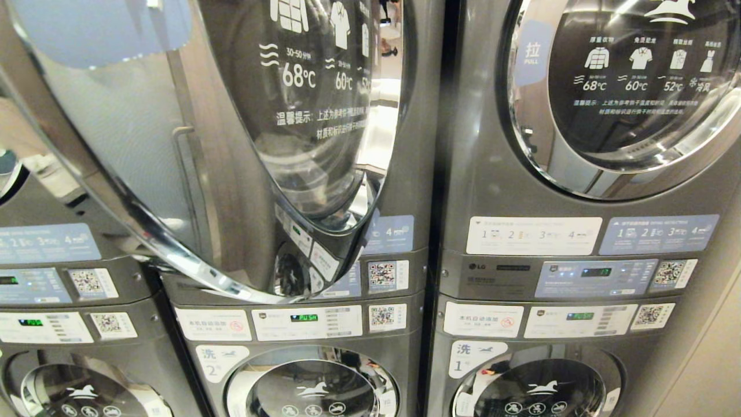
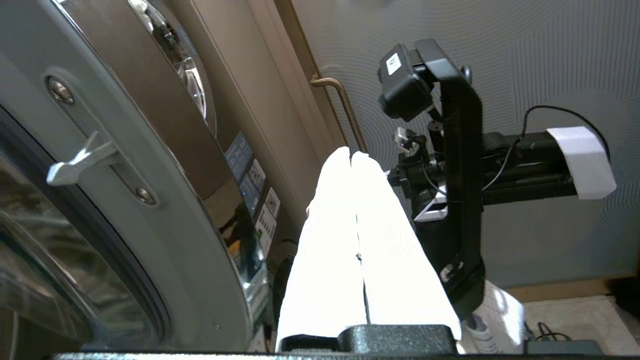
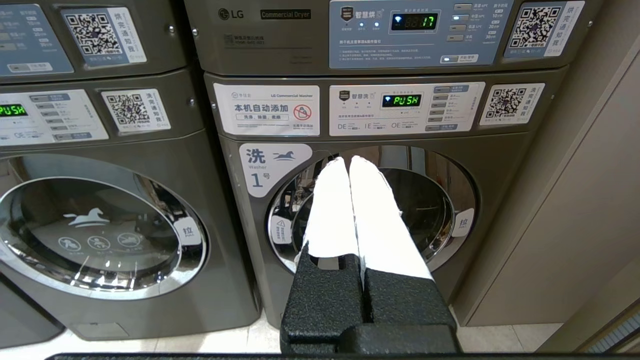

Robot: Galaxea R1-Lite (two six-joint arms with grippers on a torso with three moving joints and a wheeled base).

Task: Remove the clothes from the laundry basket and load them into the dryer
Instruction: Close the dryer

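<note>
right now the left gripper point(image 2: 351, 156) has its white fingers point(image 2: 325, 240) pressed together on nothing, beside the swung-open dryer door point(image 2: 125, 200) with its latch hook point(image 2: 80, 160). the right gripper point(image 3: 349, 161) is pinched closed too, empty, pointing at the washer door point(image 3: 430, 200) marked 1. up top, the open door point(image 1: 191, 145) covers the middle dryer; no clothes or basket show anywhere.

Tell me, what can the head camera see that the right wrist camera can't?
Only the head view shows the open dryer door swung out and the shut dryer door beside it. Only the right wrist view shows the right gripper, its white fingers pressed together, and the floor. Both show the washer marked 1 and the green PUSH display.
</note>
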